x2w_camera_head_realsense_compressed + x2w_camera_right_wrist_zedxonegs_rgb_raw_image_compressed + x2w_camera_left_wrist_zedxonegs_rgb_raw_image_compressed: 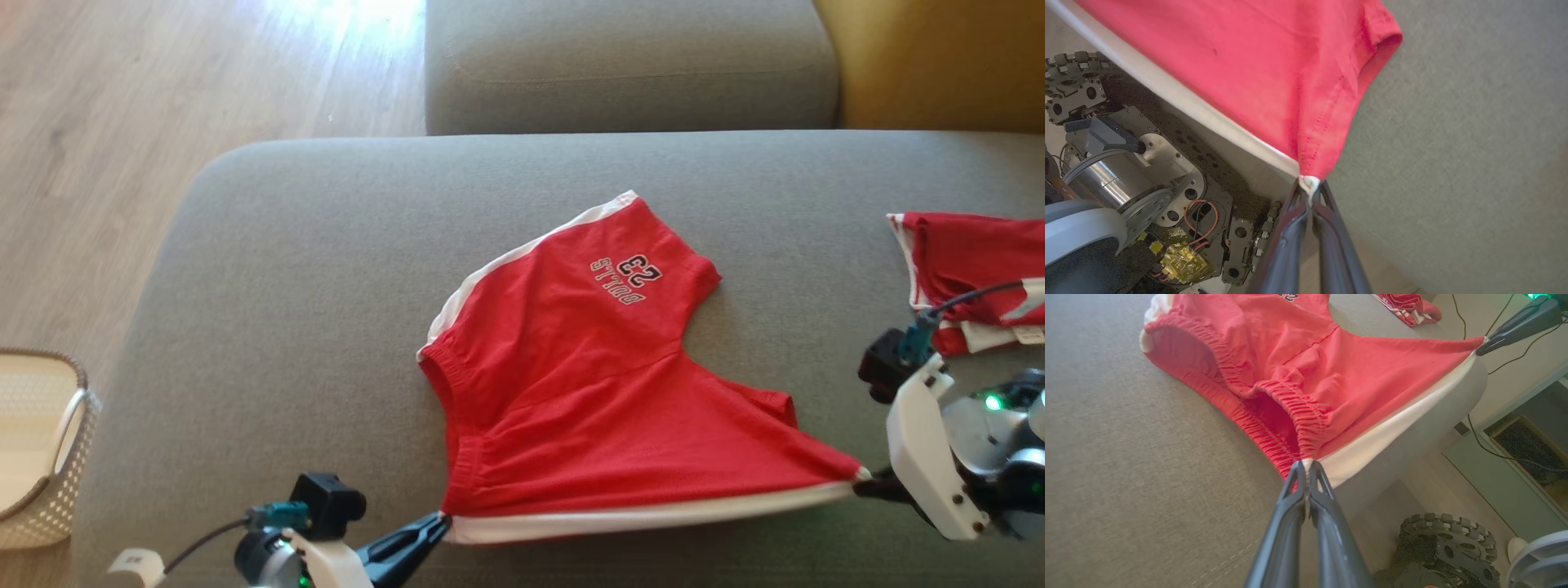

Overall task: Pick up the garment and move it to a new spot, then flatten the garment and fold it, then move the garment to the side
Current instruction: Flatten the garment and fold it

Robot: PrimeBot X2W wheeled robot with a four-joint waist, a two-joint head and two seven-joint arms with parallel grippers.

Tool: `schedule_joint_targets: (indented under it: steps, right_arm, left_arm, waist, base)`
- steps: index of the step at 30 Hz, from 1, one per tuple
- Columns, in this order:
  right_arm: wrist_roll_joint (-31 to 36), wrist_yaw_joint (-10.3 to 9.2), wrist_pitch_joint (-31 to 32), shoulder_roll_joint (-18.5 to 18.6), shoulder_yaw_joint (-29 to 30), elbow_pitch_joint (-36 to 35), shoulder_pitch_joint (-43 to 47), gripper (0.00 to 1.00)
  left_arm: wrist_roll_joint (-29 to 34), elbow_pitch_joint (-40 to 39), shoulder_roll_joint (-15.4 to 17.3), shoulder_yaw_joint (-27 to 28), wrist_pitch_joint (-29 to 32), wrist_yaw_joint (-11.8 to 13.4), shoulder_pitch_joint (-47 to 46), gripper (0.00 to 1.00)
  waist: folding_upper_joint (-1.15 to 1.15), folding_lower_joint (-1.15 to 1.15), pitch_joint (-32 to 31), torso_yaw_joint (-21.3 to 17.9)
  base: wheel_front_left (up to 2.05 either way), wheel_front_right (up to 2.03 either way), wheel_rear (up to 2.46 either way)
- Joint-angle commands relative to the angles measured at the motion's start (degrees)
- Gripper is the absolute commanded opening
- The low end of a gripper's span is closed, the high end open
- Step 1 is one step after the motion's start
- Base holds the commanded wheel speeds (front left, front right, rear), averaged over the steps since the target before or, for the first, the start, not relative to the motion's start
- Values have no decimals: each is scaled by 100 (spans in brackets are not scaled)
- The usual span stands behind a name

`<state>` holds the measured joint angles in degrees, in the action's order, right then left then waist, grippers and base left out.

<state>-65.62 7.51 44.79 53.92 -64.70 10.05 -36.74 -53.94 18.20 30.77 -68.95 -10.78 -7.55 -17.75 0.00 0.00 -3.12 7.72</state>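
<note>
- grey-green sofa cushion (286,286): fabric top, rounded corner, carries both garments
- red shorts (588,384), white side stripe, mid-cushion, near edge pulled taut along the front edge
- second red-and-white garment (971,261) at right end, apart from the shorts
- wood floor (122,122) to the left, white basket (49,441) on it

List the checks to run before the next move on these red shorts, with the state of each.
1. Left end effector shut on a corner of the shorts: ok.
2. Right end effector shut on the other corner: ok.
3. White edge taut between them: ok.
4. Shorts lying flat on the cushion: not ok, the waistband is bunched.
5. Second red garment apart from the shorts: ok.
6. Grips deep enough for a harder pull: cannot tell.
</note>
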Motion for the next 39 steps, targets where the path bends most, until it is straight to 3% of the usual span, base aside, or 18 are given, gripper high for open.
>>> schedule_joint_targets:
  steps: [1,7,14,21,27,32,39]
  right_arm:
    - [165,-2,-130,145,231,-180,19,0]
    - [338,-2,-109,-143,722,-147,-282,0]
    - [717,-2,39,-664,1348,327,-1085,0]
    - [995,-2,54,-1221,1697,1017,-1795,0]
    - [1193,-2,-174,-1605,1781,1644,-2238,0]
    - [1357,-2,-539,-1770,1816,2149,-2519,0]
    - [1567,-2,-1209,-1724,1815,2738,-2711,0]
  left_arm:
    - [94,-57,287,274,-92,38,-358,0]
    - [132,-65,226,440,-119,79,-709,0]
    - [145,-19,-107,596,-157,57,-1313,0]
    - [-402,-75,-506,792,-120,15,-1845,0]
    - [-761,-154,-615,756,-55,9,-2257,0]
    - [-982,-22,-676,737,-134,8,-2490,0]
    - [-1145,93,-765,548,-264,7,-2677,0]
  waist:
    - [0,0,44,77]
    - [0,0,315,249]
    - [0,0,787,560]
    - [0,0,1166,805]
    - [0,0,1486,940]
    - [0,0,1750,1030]
    - [0,0,1989,1111]
  base:
    - [0,0,0]
    - [0,0,0]
    - [0,0,0]
    - [0,0,0]
    - [0,0,0]
    - [0,0,0]
    - [0,0,0]
